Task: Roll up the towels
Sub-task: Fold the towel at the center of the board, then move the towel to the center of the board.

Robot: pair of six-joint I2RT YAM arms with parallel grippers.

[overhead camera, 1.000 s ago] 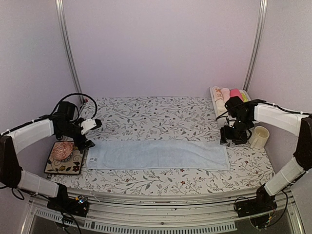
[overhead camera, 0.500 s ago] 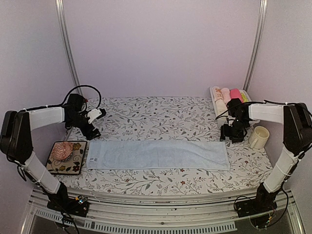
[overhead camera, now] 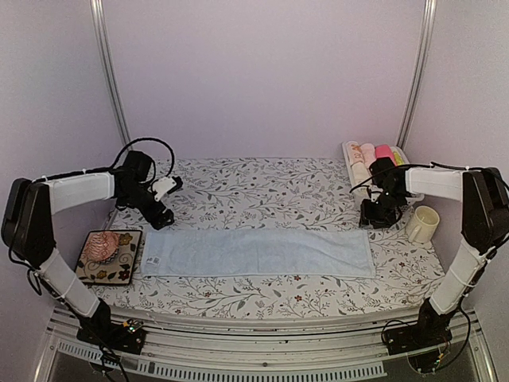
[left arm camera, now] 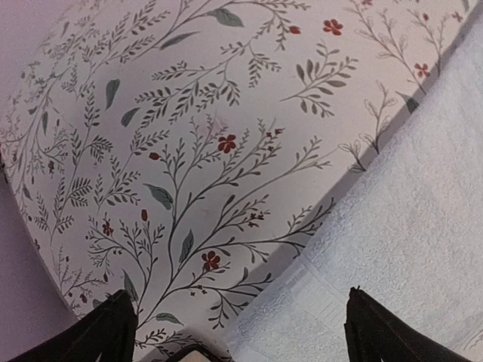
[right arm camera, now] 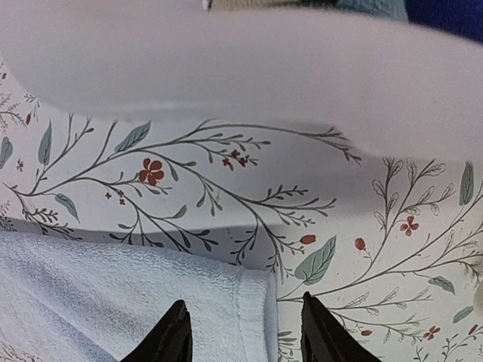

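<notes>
Right pincer is half open and empty, with a corner of the light blue towel between its tips, while left pincer is wide open, empty, above the towel's edge.

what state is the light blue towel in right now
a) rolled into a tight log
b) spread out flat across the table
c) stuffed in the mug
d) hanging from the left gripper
b, the light blue towel lies flat and full length on the floral table, with neither end curled into a roll.
</notes>
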